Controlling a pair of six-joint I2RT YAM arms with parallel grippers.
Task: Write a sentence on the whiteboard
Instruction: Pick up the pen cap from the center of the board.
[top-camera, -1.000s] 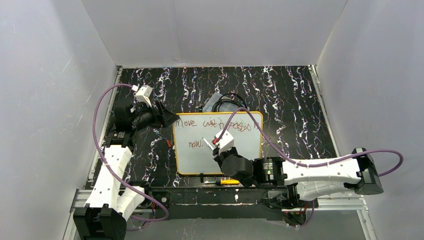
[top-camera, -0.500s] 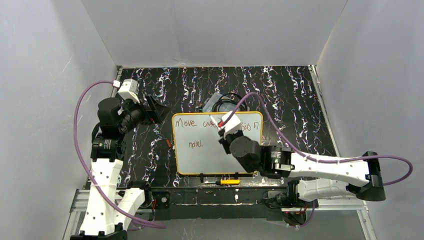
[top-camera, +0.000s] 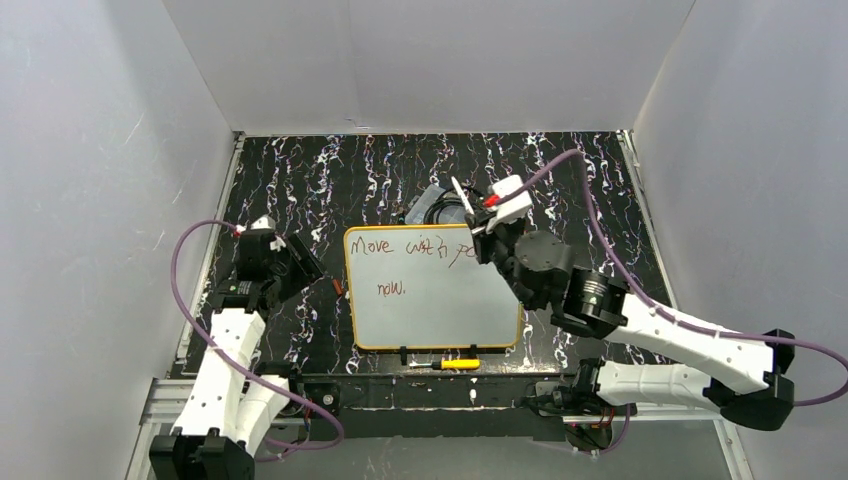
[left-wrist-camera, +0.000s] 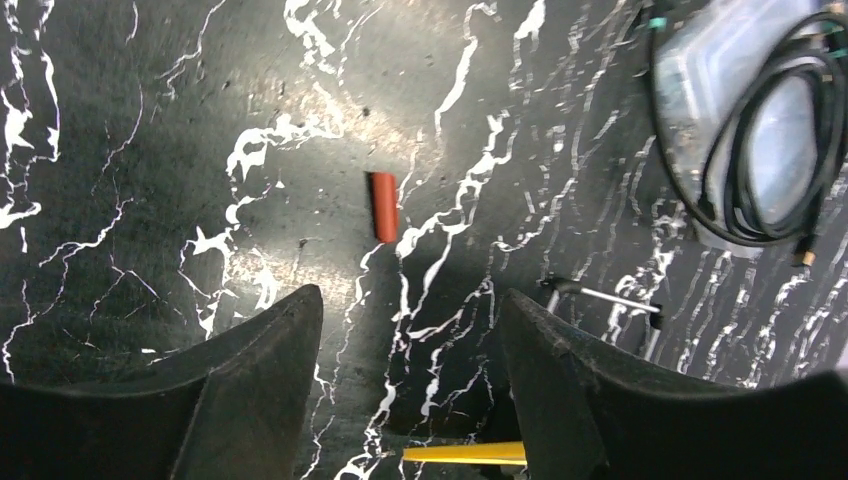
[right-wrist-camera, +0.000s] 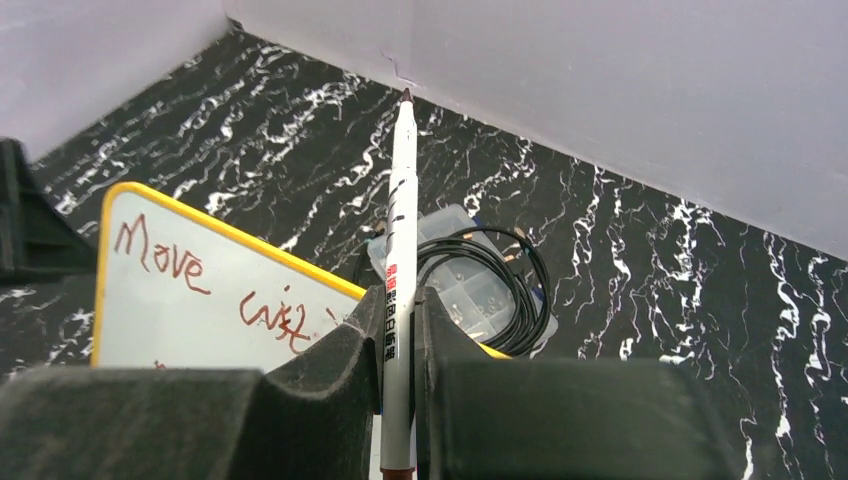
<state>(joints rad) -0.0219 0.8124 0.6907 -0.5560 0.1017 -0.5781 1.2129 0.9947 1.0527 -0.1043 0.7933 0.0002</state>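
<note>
The whiteboard (top-camera: 440, 310), white with a yellow rim, lies flat between the arms. The reddish-brown sentence (top-camera: 400, 245) runs along its far edge, with "now." below it. My right gripper (top-camera: 480, 208) hangs over the board's far right corner, lifted off it, shut on a white marker (right-wrist-camera: 402, 200) whose tip points up toward the back wall. The right wrist view shows the whiteboard (right-wrist-camera: 180, 320) and the sentence (right-wrist-camera: 160, 252) below my right gripper (right-wrist-camera: 400, 295). My left gripper (top-camera: 300, 262) sits just left of the board, open and empty. It (left-wrist-camera: 410, 293) hovers over a red marker cap (left-wrist-camera: 384, 206).
A clear plastic box with a coiled black cable (top-camera: 440, 205) sits behind the board, and also shows as the box (left-wrist-camera: 760, 120). A yellow-handled screwdriver (top-camera: 455, 364) lies at the near edge. White walls enclose the black marbled table (top-camera: 600, 200).
My right gripper lifted the marker off the board near "now." and carried it back to the far right corner. My left arm pulled back and came down beside the board's left edge.
</note>
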